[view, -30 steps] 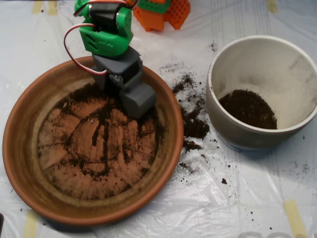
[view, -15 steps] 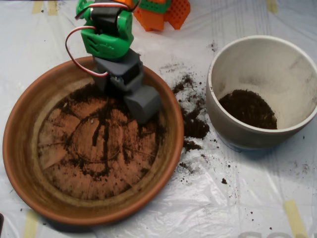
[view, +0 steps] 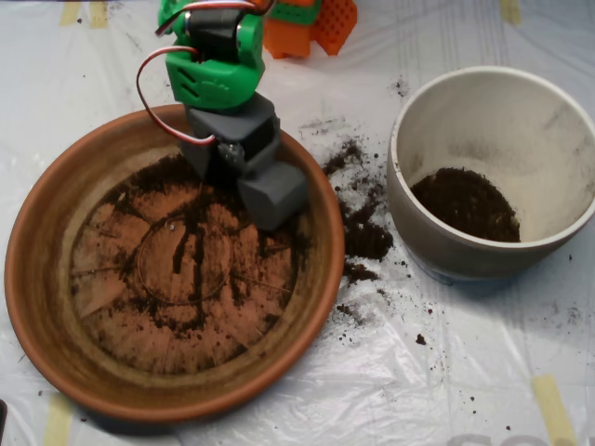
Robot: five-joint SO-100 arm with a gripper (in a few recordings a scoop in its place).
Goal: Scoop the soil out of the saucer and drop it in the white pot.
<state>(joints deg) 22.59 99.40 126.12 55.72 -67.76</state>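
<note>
The wide terracotta saucer point(view: 56, 307) fills the left half of the overhead view. Thin streaks and smears of dark soil point(view: 191, 246) lie across its floor, thicker toward the upper edge. My grey scoop point(view: 271, 197) hangs over the saucer's upper right part, low near the inner wall, below the green arm point(view: 214, 65). The white pot point(view: 437, 102) stands at the right. A dark mound of soil point(view: 465, 204) rests in its bottom.
Spilled soil point(view: 361, 223) is scattered on the clear plastic sheet between saucer and pot. An orange block point(view: 311, 23) sits at the top behind the arm. Tape strips point(view: 553, 409) mark the sheet at the lower right.
The arm and scoop have shifted slightly to the right and a little down within the saucer. Soil in the saucer and pot looks the same.
</note>
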